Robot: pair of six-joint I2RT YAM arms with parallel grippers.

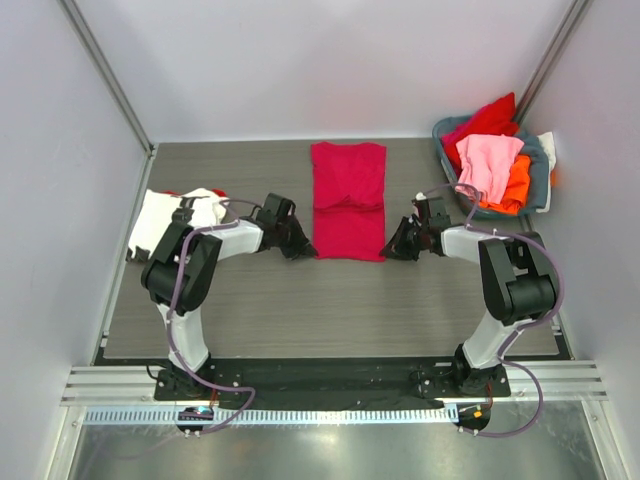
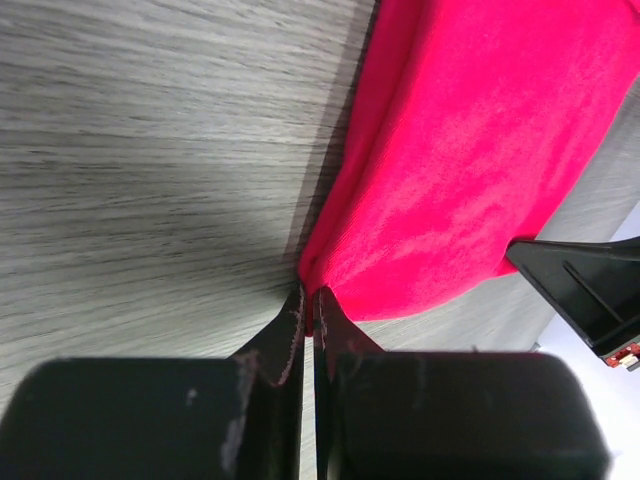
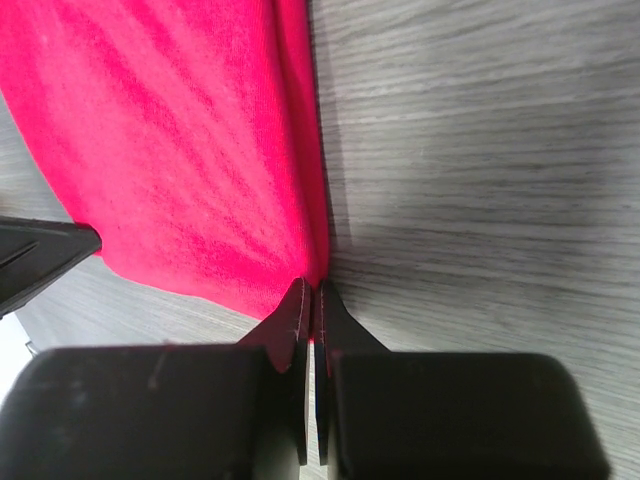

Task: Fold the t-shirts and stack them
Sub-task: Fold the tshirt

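Left gripper [image 2: 308, 308] and right gripper [image 3: 311, 298] each pinch a lower corner of the crimson t-shirt [image 1: 348, 205], mid-frame. Folding step, probably; next, lift both corners evenly.

Prob. robot lab cell, white panel walls [image 1: 300, 60], alu base rail [image 1: 110, 385]

Middle lane's taken, plenty of bare worktop [image 1: 330, 310] up front
The crimson t-shirt [image 1: 348, 200] fills the centre with the left hand [image 1: 303, 248] and right hand [image 1: 393, 248] pinched on its near corners; white t-shirt [image 1: 155, 225] blocks the left edge, piled basket [image 1: 538, 175] the far right corner.
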